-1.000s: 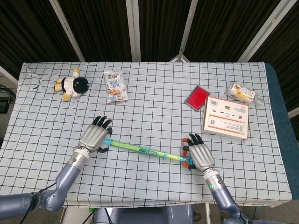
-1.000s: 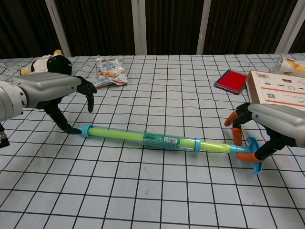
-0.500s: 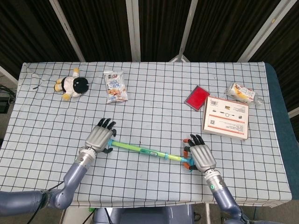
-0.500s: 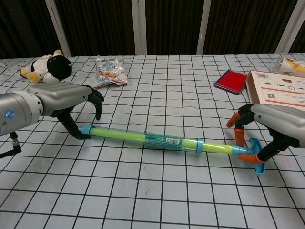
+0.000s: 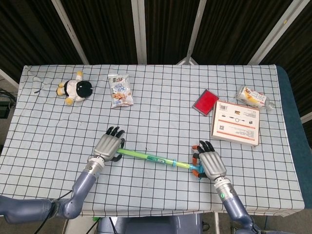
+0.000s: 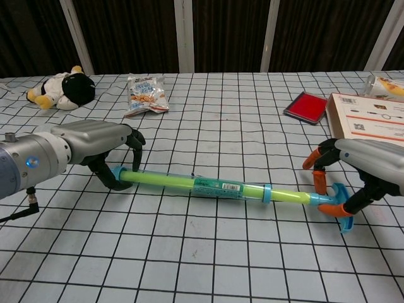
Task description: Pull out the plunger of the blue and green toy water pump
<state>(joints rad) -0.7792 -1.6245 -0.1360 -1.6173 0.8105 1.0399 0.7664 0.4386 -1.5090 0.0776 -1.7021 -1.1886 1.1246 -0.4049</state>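
The toy water pump lies flat on the checked cloth, a green tube [image 5: 146, 156] [image 6: 189, 183] with blue ends. My left hand [image 5: 108, 145] [image 6: 88, 145] covers its left end cap. The thumb wraps the near side and the fingers curl over the far side. My right hand [image 5: 210, 163] [image 6: 372, 164] hooks its orange-tipped fingers [image 6: 315, 180] around the blue T-handle [image 6: 338, 211] of the plunger. A short length of green rod [image 6: 290, 197] shows between the blue collar and the handle.
A plush cow [image 5: 75, 89] and a snack bag [image 5: 120, 90] lie at the back left. At the back right are a red case [image 5: 205, 101], a printed box [image 5: 236, 122] and a wrapped packet [image 5: 252, 97]. The table's front edge is close behind both wrists.
The whole pump has slid a little to the right with my right hand on the handle. My left hand followed and closed around the tube's left end.
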